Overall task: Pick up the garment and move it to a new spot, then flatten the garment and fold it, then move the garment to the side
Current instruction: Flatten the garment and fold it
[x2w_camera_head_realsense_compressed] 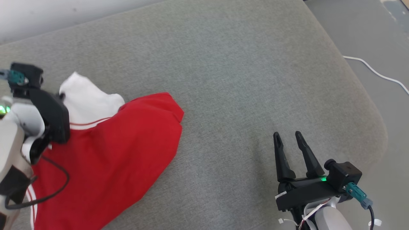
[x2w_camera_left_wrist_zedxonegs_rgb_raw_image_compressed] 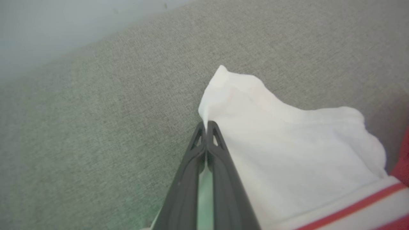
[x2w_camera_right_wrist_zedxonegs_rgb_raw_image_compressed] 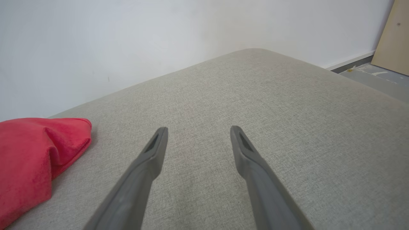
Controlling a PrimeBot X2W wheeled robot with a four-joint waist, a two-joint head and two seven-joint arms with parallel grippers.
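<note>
Jaws of the right gripper (x2w_camera_head_realsense_compressed: 287, 134) stand spread with nothing between them, over the near right part of the grey cushion (x2w_camera_head_realsense_compressed: 239, 64), not far from its rounded right edge. In the right wrist view the two fingers (x2w_camera_right_wrist_zedxonegs_rgb_raw_image_compressed: 150, 159) point across bare grey fabric toward the far edge.

On the near left side, the jaws of the left gripper (x2w_camera_left_wrist_zedxonegs_rgb_raw_image_compressed: 207, 125) are pressed together on a thin fold at the rim of the garment (x2w_camera_head_realsense_compressed: 111, 153) - the left wrist view shows a sliver of white cloth caught between the tips.

The garment lies along the cushion's near left part, running off the bottom of the head view. It is mostly red, rumpled rather than flat, with a white section toward the far left that is bordered by a thin red stripe. Its red corner reaches farthest toward the cushion's middle, well apart from the right gripper. A dark cable (x2w_camera_head_realsense_compressed: 60, 185) from the left arm loops over the red cloth.

Beyond the cushion's right edge a white cord (x2w_camera_head_realsense_compressed: 377, 72) lies on the grey floor (x2w_camera_head_realsense_compressed: 367, 28). Past the far edge stands a pale wall (x2w_camera_right_wrist_zedxonegs_rgb_raw_image_compressed: 127, 38), with a wooden board (x2w_camera_right_wrist_zedxonegs_rgb_raw_image_compressed: 391, 35) leaning at the far right.
</note>
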